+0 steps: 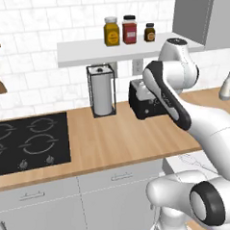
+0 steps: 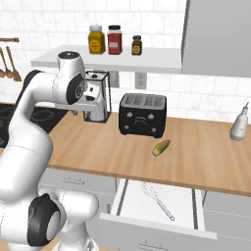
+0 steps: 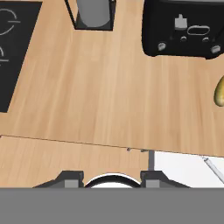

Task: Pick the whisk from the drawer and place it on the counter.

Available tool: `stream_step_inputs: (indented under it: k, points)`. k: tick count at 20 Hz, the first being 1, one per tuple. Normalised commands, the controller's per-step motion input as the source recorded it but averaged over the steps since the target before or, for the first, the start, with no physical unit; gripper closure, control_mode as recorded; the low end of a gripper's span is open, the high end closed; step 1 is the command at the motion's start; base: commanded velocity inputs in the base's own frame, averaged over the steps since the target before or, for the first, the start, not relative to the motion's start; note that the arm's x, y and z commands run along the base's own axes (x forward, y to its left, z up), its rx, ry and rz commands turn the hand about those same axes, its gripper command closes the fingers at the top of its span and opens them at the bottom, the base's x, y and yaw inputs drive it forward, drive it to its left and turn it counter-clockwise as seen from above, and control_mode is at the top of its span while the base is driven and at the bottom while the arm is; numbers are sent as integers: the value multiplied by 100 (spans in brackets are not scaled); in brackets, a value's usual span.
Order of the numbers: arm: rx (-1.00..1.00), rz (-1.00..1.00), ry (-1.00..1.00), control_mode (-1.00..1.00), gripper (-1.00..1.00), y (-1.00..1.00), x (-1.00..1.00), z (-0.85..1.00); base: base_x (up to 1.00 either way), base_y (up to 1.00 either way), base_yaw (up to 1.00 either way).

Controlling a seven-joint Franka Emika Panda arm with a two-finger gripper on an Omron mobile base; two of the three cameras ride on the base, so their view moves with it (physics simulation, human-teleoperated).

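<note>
- Right base view: whisk lies in open drawer, below toaster.
- Gripper hovers over desk, empty, jaws partly spread; descend aligned across the slim handle.

Even, bright light is filling all three views, casting only faint shadows under the toaster. Nothing is glaring; edges are looking slightly soft everywhere.
</note>
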Motion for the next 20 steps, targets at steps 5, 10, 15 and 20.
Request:
stream_step_inputs:
  k: [5,10,15,20]
  points:
    - [0,0,0,-100,-100,-26,-21,-6,0,0,0]
    - [5,-4,4,-100,-100,-100,-36,-15,0,0,0]
    - [3,-10,13,-100,-100,-100,-17,-18,0,0,0]
    - [0,-11,11,-100,-100,-100,-18,-32,0,0,0]
